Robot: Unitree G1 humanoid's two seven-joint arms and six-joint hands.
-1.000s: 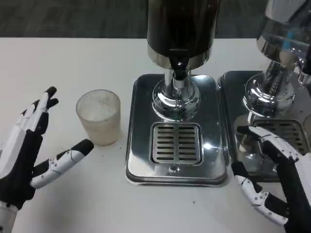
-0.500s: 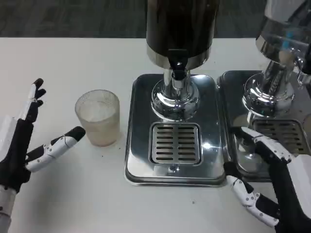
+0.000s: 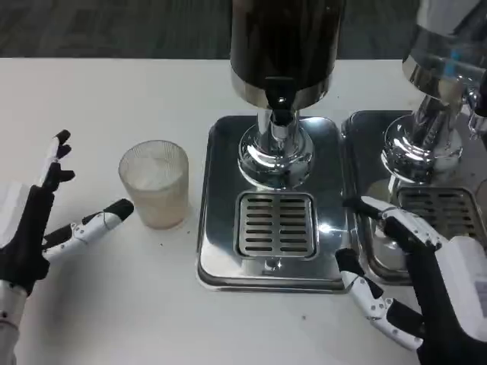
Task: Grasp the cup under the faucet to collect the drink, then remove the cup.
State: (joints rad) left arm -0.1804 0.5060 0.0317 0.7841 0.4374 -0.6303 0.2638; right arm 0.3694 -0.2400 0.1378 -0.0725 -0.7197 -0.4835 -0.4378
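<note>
A ribbed translucent cup (image 3: 155, 183) stands upright on the white table, left of the steel drip tray (image 3: 221, 198). It holds a pale drink. The dark dispenser's faucet (image 3: 279, 104) hangs above the tray's grille (image 3: 276, 223), with nothing under it. My left hand (image 3: 42, 220) is at the left edge, fingers spread, its thumb tip a short way from the cup's base and not touching. My right hand (image 3: 415, 277) hovers open at the lower right, over the gap between the two trays.
A second dispenser (image 3: 441, 84) on its own steel tray (image 3: 358, 137) stands at the right. Bare white table lies in front of the trays and around the cup.
My left hand has drawn back to the left, away from the cup. My right hand has moved left and up toward the middle tray. The cup has stayed put.
</note>
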